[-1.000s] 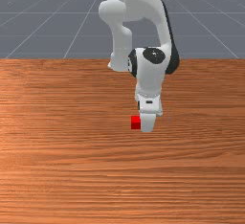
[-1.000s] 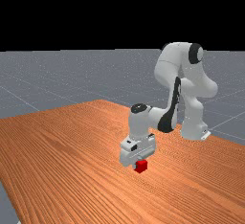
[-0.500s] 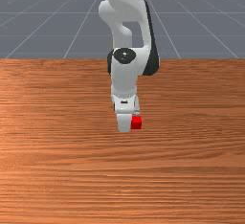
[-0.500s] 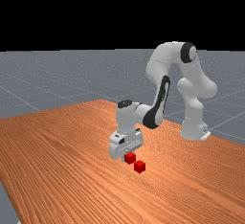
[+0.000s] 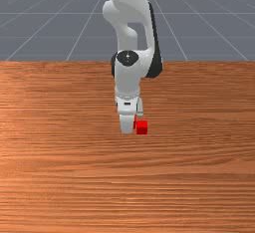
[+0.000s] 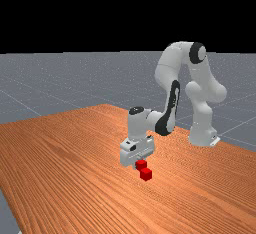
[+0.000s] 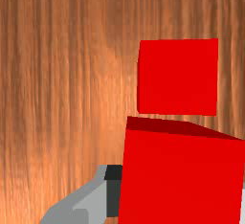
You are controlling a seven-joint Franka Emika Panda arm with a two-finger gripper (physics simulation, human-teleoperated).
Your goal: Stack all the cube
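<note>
In the far view my gripper (image 6: 140,163) points down over the table, shut on a red cube (image 6: 141,165). A second red cube (image 6: 146,174) rests on the wood just in front of it. The front view has the hand at the left of the resting cube (image 5: 142,127), with a sliver of the held cube (image 5: 135,121) between them. In the wrist view the gripper (image 7: 180,189) has one finger (image 7: 113,192) against the held cube's side; this cube (image 7: 181,180) looks larger and higher than the resting cube (image 7: 178,77).
The arm reaches over the brown wooden table (image 5: 55,147) from its back edge in the front view. Wood surface (image 6: 65,163) extends around the hand and both cubes.
Over the last second my hand crossed from the front view's right of the resting cube to its left. Since half a second ago it shifted slightly back toward the arm's base, holding its cube.
</note>
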